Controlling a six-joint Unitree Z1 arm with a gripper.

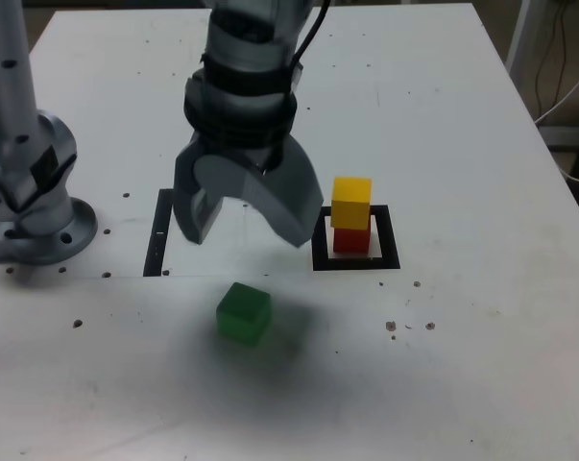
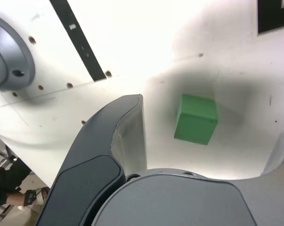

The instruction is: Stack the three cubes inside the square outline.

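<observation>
- We see the hand [image 1: 248, 229] hanging above the white desk [image 1: 481, 336] with its jaws spread wide and nothing between them.
- The green cube [image 1: 244, 312] lies alone on the desk, just below the hand and toward the camera in the exterior view.
- The yellow cube [image 1: 351, 202] sits on the red cube [image 1: 351, 240], inside the square outline [image 1: 356, 261].
- A narrow black strip [image 1: 158, 233] lies at the exterior view's left of the hand.
</observation>
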